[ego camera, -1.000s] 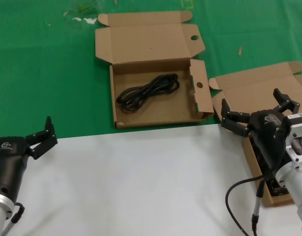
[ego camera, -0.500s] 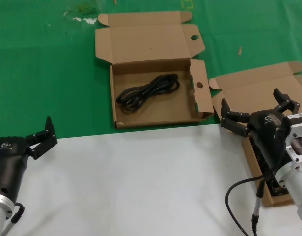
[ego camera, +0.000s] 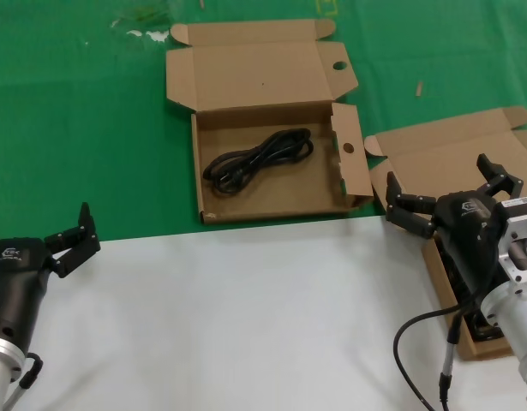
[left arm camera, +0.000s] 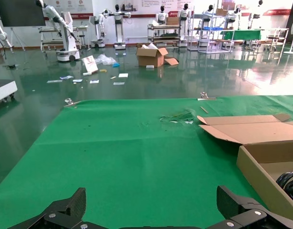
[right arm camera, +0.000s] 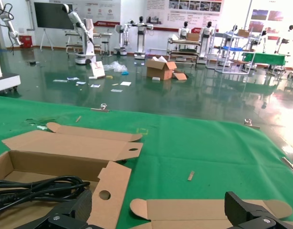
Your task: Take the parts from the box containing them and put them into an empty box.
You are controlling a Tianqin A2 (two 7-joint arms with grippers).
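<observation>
The box with round punched holes (ego camera: 289, 195) lies open at the middle back of the green mat, with one coiled black cable (ego camera: 259, 158) in it. The plain-lidded box (ego camera: 452, 154) lies open at the right; its black cables (ego camera: 452, 276) are mostly hidden under my right arm. My right gripper (ego camera: 436, 175) hangs open and empty over that box's rear part. My left gripper (ego camera: 40, 224) is open and empty at the near left. The right wrist view shows the holed flap (right arm camera: 113, 181), the cable (right arm camera: 36, 188) and the plain lid (right arm camera: 194, 210) beyond the right gripper (right arm camera: 158, 210).
A white table surface (ego camera: 246, 317) fills the foreground, the green mat (ego camera: 83, 128) lies behind it. In the left wrist view my left gripper (left arm camera: 153, 210) faces bare mat, with the holed box's wall (left arm camera: 260, 169) to one side. Small scraps (ego camera: 143, 21) lie at the far mat edge.
</observation>
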